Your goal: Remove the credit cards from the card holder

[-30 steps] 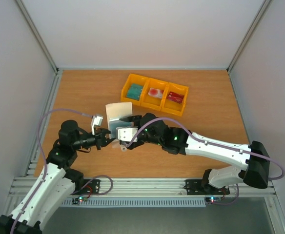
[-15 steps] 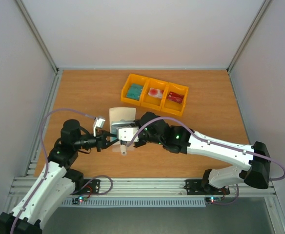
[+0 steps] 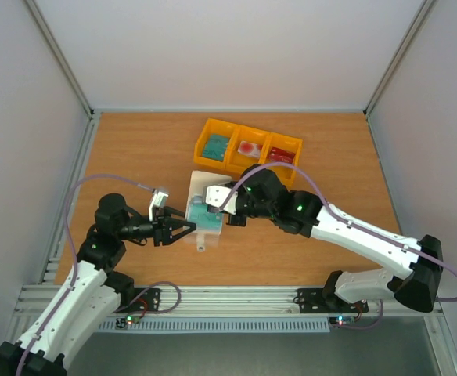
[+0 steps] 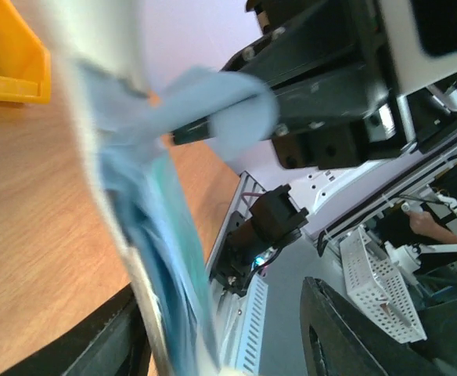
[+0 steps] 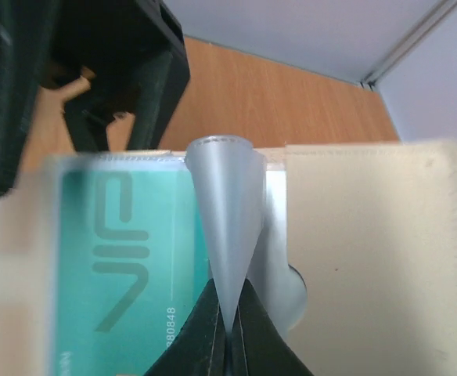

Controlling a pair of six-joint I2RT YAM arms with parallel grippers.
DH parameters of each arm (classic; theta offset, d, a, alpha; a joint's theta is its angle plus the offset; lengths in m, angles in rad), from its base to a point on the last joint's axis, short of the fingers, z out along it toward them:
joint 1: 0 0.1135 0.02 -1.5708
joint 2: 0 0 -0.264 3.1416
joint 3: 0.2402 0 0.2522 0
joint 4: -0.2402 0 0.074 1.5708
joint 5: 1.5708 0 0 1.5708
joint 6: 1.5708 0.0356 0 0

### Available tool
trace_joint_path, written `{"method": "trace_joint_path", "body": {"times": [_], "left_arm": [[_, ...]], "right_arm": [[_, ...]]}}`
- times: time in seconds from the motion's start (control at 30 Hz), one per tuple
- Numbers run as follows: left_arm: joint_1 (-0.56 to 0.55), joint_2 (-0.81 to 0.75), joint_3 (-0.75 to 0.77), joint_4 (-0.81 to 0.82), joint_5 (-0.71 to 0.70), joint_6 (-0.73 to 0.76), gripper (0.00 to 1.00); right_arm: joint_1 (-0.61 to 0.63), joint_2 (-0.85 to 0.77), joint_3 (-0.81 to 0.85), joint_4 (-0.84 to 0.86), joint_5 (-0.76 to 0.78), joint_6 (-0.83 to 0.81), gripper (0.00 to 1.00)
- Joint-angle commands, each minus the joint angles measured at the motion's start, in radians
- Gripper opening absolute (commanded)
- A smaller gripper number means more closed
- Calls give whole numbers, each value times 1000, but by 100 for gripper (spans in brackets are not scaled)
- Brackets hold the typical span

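Note:
The card holder is held open in the air above the table's middle, cream flap toward the back. A teal credit card marked VIP sits in its translucent grey-blue inside. My right gripper is shut on an inner translucent leaf of the holder and pinches it into an upright fold. Seen from above, that gripper is over the holder. My left gripper stands open at the holder's near left edge. In the left wrist view the blurred holder passes close by the left finger, with the other finger well apart.
A yellow three-compartment tray stands behind the holder. It holds teal cards, a pinkish red-and-white card and a dark red card. White walls and metal rails close the table in.
My right gripper has closed on the holder's inner leaf and drawn back to the right. My left gripper has opened and let the holder go. The holder has shifted right.

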Motion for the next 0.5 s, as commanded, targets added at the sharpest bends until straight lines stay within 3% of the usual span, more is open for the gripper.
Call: {"method": "trace_joint_path", "body": {"times": [0.0,0.17,0.37,0.47], "left_arm": [[-3,-12,-10,64,21,13,53],[-4,-16,-14,82,36,17,53],[-3,-36,-13,80,54,61,66],[-5,-63,-4,60,45,141,65]], "right_arm": [[-30,-70,38,-18,-163,142,1],[-88,-95,20,20,-290,250,1],[-122,-99,38,57,-357,327,1],[-123,-81,64,44,-382,347,1]]}}
